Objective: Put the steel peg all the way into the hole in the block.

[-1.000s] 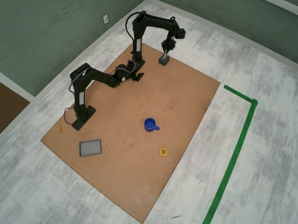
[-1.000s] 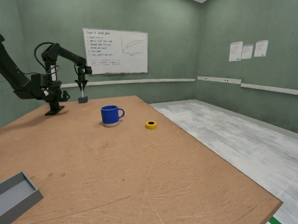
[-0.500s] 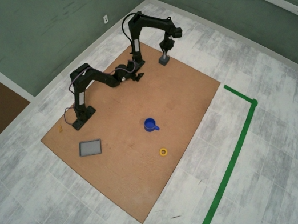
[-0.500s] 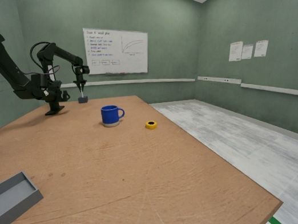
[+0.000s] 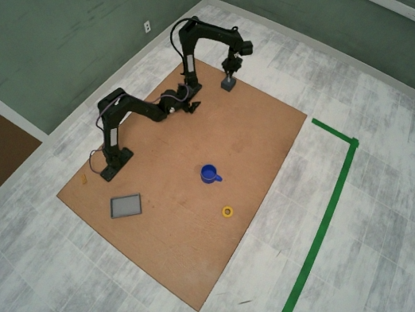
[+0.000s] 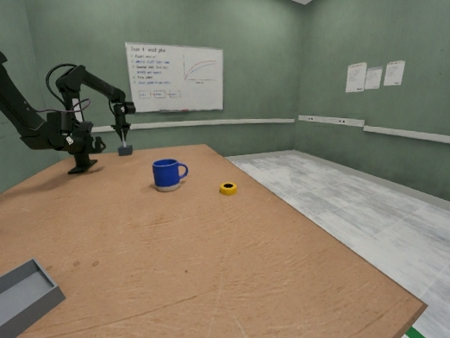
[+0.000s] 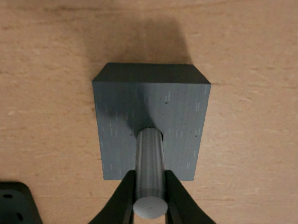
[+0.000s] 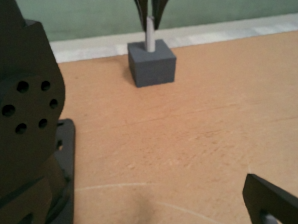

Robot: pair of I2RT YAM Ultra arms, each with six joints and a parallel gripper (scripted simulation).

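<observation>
The dark grey block (image 5: 227, 84) (image 6: 125, 151) (image 7: 115, 110) (image 8: 155, 72) sits flat on the table. My left gripper (image 5: 229, 75) (image 6: 123, 133) (image 7: 149, 179) (image 8: 150, 30) is shut on the steel peg (image 7: 150, 155) (image 8: 150, 43), above the block. The peg looks upright, and its lower end is at the hole, seemingly a little way in. A thin dark sliver of the hole shows beside it in the left wrist view; the exact depth is hidden. Much of the peg still stands above the block. My right gripper (image 5: 195, 107) (image 8: 147, 184) is open and empty, away from the block.
A blue mug (image 5: 208, 174) (image 6: 166, 173), a yellow ring (image 5: 227, 212) (image 6: 228, 189) and a grey tray (image 5: 126, 206) (image 6: 21, 297) stand farther off on the table. The left arm's base is near the right gripper. The block sits near a table edge.
</observation>
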